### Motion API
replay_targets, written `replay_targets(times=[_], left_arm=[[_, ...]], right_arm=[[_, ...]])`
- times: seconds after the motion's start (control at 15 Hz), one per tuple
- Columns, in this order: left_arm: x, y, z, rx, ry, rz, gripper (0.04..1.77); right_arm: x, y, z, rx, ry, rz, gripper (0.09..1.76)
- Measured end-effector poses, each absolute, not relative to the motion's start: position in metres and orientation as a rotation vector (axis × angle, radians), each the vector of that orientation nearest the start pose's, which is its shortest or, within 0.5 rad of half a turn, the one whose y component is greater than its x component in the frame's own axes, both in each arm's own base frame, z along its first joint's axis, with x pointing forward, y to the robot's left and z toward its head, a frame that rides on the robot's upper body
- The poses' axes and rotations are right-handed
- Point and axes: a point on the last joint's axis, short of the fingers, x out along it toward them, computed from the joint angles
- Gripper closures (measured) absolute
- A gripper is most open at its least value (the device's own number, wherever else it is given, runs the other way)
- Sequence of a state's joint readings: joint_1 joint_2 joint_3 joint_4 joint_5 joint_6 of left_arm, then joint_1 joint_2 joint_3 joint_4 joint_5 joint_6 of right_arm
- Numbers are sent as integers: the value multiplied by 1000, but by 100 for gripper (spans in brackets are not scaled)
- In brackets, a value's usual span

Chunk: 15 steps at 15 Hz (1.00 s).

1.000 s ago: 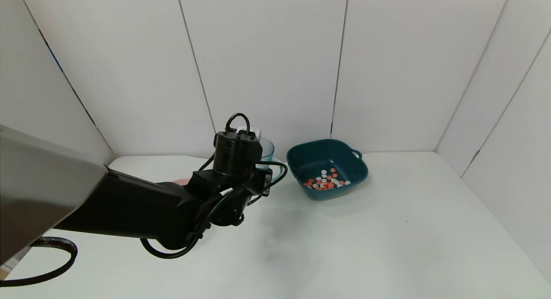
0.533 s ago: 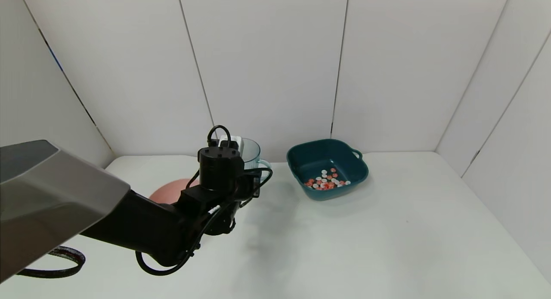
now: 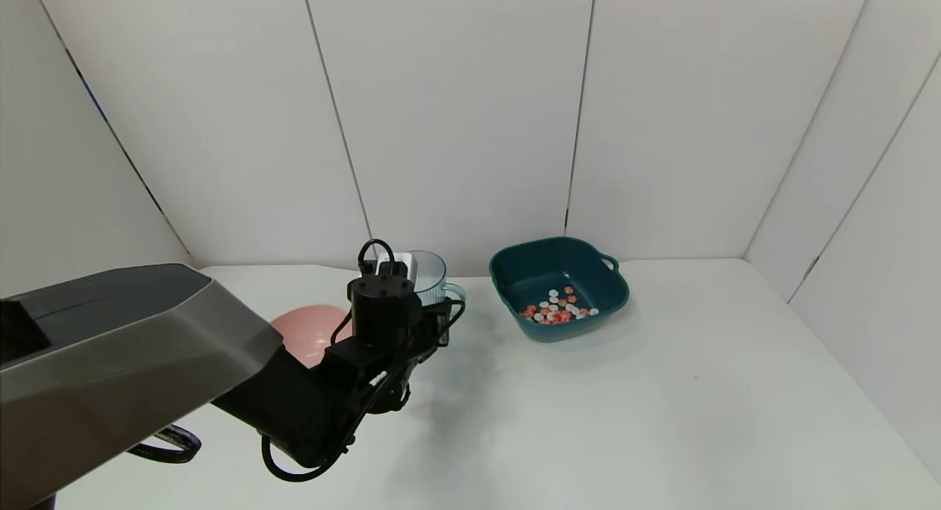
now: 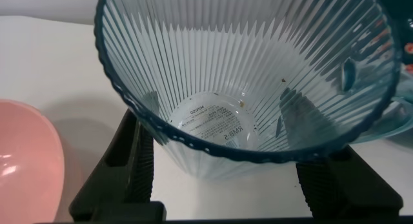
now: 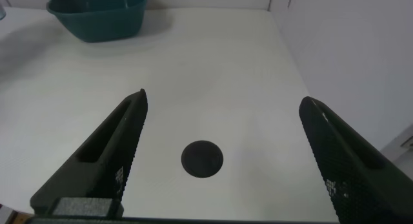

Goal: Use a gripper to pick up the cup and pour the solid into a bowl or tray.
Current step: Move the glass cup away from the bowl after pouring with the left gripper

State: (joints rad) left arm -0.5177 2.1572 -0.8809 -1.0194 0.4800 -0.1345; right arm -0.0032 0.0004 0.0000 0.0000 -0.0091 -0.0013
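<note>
The left gripper (image 3: 413, 275) is grasping the empty cup (image 3: 428, 275) upright between the pink bowl (image 3: 312, 332) and the teal dish (image 3: 559, 286), which is holding the solid (image 3: 556, 308). The right gripper (image 5: 222, 153) is hanging with jaws spread over open bench (image 3: 662, 392).

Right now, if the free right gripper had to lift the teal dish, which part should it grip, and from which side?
Probably the right wall of the dish, beside the loop handle, from above, one finger inside and one outside. The dish sits upright, looks too wide to span, its wall is thin, and the beads lie low on its floor.
</note>
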Motion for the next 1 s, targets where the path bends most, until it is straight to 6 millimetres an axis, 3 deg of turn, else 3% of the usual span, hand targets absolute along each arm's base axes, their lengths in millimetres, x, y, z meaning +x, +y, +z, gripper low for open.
replay_targets(times=[0.47, 1.0], left_arm=[[345, -185, 52, -9, 246, -21, 56], [349, -185, 35, -12, 263, -11, 56]], right_arm=[[-23, 0, 75, -1, 0, -12, 14], [-23, 0, 75, -1, 0, -12, 14]])
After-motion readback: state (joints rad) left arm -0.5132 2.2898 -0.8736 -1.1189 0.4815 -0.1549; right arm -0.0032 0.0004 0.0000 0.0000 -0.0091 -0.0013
